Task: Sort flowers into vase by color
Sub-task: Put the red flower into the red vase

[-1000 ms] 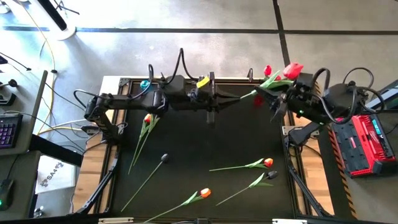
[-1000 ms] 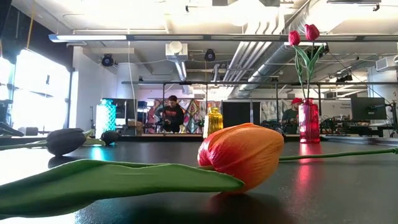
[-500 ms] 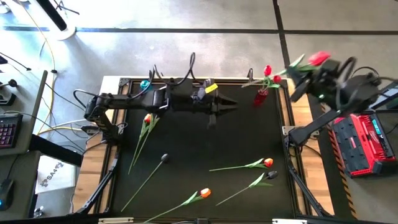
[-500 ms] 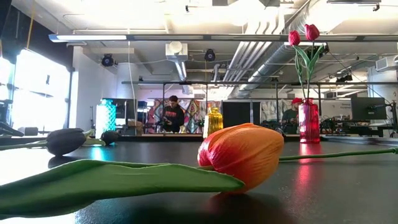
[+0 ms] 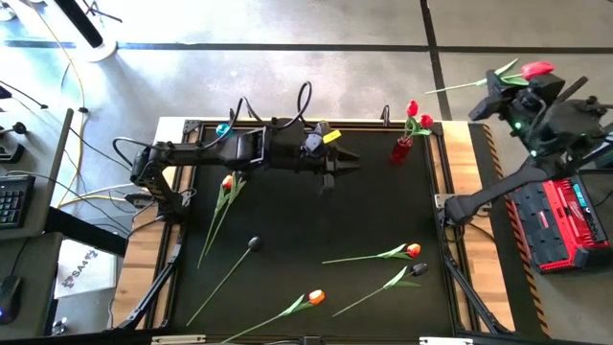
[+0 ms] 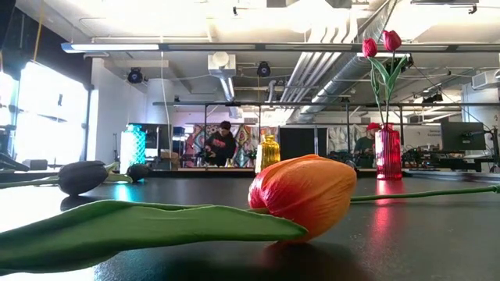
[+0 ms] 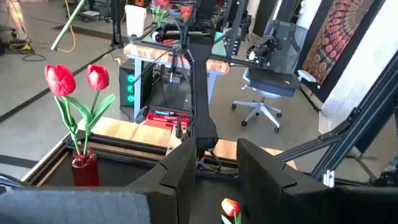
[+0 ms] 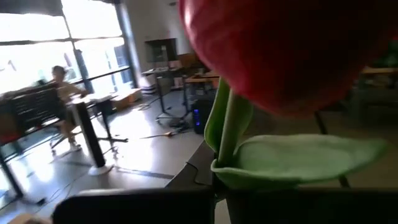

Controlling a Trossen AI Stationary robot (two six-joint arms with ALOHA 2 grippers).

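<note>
black table (image 5: 316,220), strewn with loose flowers (image 5: 369,255). right gripper (image 5: 505,86) beyond two o'clock corner, clamped on red tulip (image 5: 536,70). left gripper (image 5: 347,159) near twelve, jaws partly apart, empty.

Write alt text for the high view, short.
Overhead view of a black table: the right gripper, off the table's far right corner, holds a red tulip. The left gripper hovers near the far edge, a red vase holds two red tulips, and six flowers lie loose.
</note>
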